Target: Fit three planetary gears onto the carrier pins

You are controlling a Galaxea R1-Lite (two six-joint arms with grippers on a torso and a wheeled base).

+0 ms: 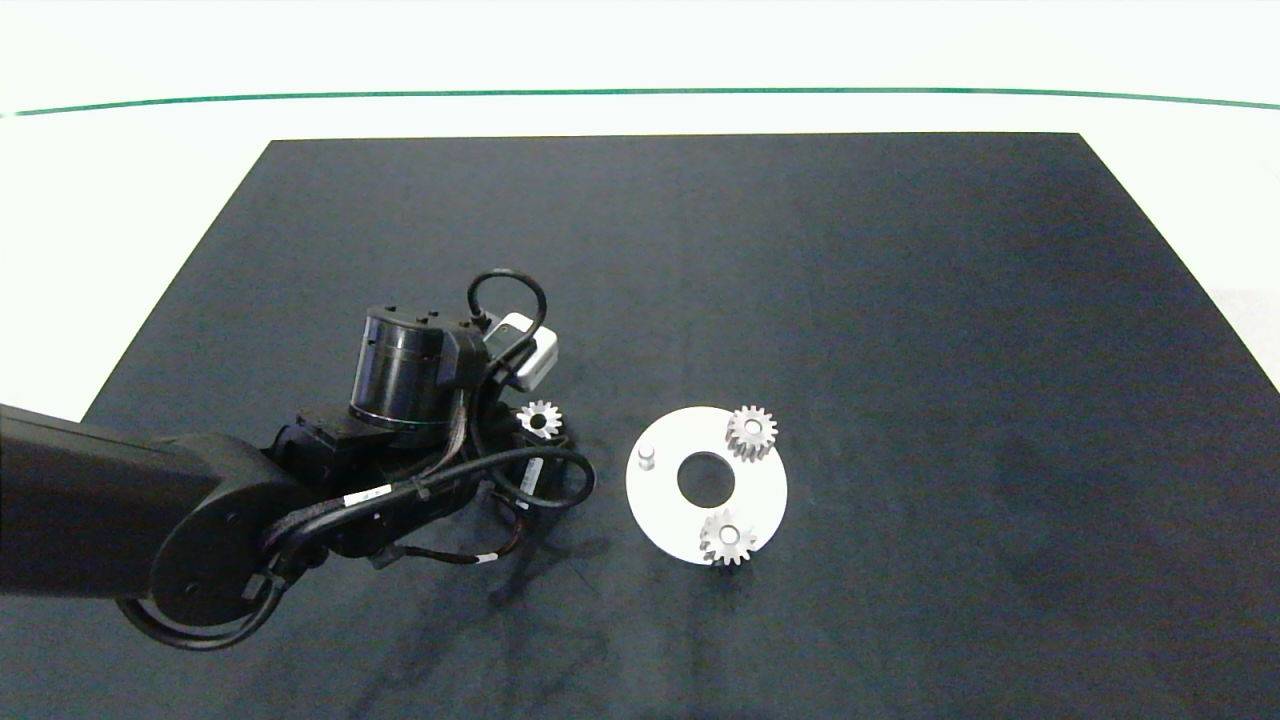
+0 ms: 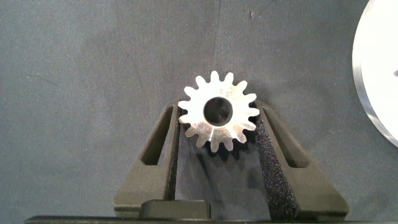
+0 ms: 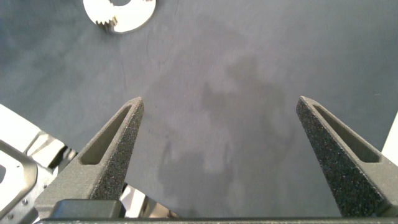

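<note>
A white round disc (image 1: 662,505) lies on the black mat. Two silvery planetary gears (image 1: 751,432) (image 1: 728,538) sit on two of its carrier pins. The third pin (image 1: 646,456) stands bare on the side facing my left arm. My left gripper (image 2: 216,109) is just left of the disc, shut on the third gear (image 2: 217,118) (image 1: 540,418), whose teeth press into both foam pads. The disc's rim (image 2: 376,68) shows beside it. My right gripper (image 3: 221,102) hangs open over bare mat, away from the disc (image 3: 134,15), and is out of the head view.
The black mat (image 1: 900,300) covers most of the white table (image 1: 120,200), and a green line (image 1: 640,92) runs along the far side. My left arm (image 1: 200,510) and its cables stretch from the left edge to near the disc.
</note>
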